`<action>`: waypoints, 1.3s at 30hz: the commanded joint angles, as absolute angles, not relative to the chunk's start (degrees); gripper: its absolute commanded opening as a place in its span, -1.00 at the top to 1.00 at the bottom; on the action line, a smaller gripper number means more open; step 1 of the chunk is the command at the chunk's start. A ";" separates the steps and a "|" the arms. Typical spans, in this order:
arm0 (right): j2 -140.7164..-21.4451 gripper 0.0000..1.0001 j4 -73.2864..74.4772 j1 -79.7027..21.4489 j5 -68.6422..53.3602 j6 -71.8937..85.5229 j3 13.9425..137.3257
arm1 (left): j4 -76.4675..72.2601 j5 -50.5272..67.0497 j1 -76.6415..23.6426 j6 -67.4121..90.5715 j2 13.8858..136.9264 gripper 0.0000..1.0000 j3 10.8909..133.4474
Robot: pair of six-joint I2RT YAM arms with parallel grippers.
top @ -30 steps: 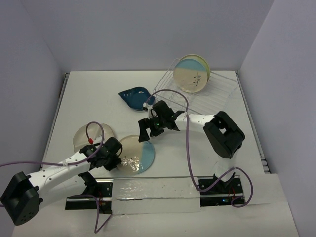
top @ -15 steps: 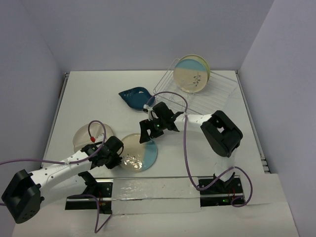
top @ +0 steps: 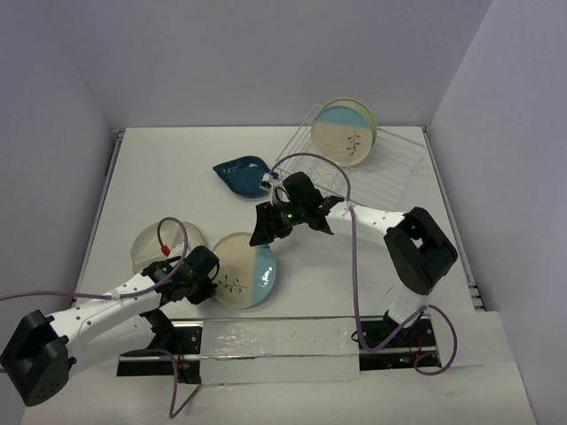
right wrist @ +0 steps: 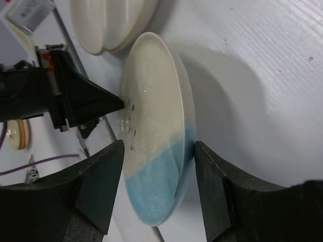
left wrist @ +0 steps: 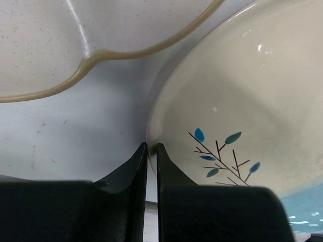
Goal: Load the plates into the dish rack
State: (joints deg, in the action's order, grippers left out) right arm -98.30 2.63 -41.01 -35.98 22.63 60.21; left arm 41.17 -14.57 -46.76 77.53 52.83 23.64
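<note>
Cream ceramic with a pale blue half and a small sprig, the plate [top: 250, 273] is sitting near the front edge of the table [top: 159, 177]. It is tipping up at an angle rather than lying flat, and a shadow is falling on the surface beneath it. The left gripper [top: 209, 282] is pinching the plate's left rim. In the left wrist view its two fingers [left wrist: 135, 169] are standing almost together, with the thin cream edge caught in the slit between them, not far from the sprig. The right gripper [top: 263, 232] is reaching in from the far side. In its own view its fingers [right wrist: 101, 186] are standing spread, one to each side of the plate's blue end, straddling it without gripping. The finger on the right is lying close against the rim, though whether it is touching cannot be told.

Just left of the plate, the divided plate [top: 149, 246] is lying flat on the table, its rim near the plate's but apart from it. Farther back, the leaf dish [top: 241, 175] is resting on the table near the middle, just left of the rack [top: 390, 173]. The rack is standing at the far right of the table. Two more plates are standing upright at its far end, the racked plate [top: 344, 135] with its blue half uppermost in front and the green plate [top: 372, 119] close behind it
</note>
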 commanded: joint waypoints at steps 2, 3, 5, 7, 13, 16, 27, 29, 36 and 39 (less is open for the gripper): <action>-98.10 -0.24 -3.88 -42.80 -50.42 27.97 58.29 | 30.18 -14.94 -47.02 76.18 53.61 0.99 21.18; -98.44 -0.24 -4.29 -42.83 -50.89 28.15 57.96 | 29.87 -14.92 -47.02 76.00 53.57 0.99 21.16; -98.90 -0.24 -4.93 -42.90 -51.11 28.47 57.53 | 29.27 -14.87 -47.02 75.65 53.46 0.99 21.00; -99.19 -0.24 -5.00 -42.97 -50.68 28.40 57.10 | 28.34 -15.01 -47.02 75.44 53.67 0.99 20.93; -100.32 -0.04 -4.99 -43.63 -49.93 28.19 57.32 | 27.25 -15.21 -47.04 74.78 54.44 0.99 21.18; -100.46 0.21 -4.00 -43.86 -48.49 27.35 57.92 | 26.84 -15.44 -47.02 74.27 54.39 0.99 21.50; -91.39 1.00 12.87 -42.96 -29.01 11.45 69.12 | 28.73 -23.32 -47.03 69.91 49.25 -0.55 28.40; -88.90 1.00 15.74 -41.35 -26.15 8.26 74.40 | 28.10 -25.59 -47.11 68.53 47.33 -0.96 29.81; -82.14 1.00 20.64 -34.89 -18.56 -11.68 87.36 | 23.34 -34.36 -47.02 63.26 45.09 -0.99 34.81; -81.60 1.00 23.52 -29.79 -17.58 -19.02 92.46 | 22.17 -36.54 -47.00 61.21 47.01 -0.99 36.75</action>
State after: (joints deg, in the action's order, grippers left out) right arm -86.94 23.84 -35.29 -20.56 -5.95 83.64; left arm 26.61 -30.61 -46.83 65.50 45.38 33.05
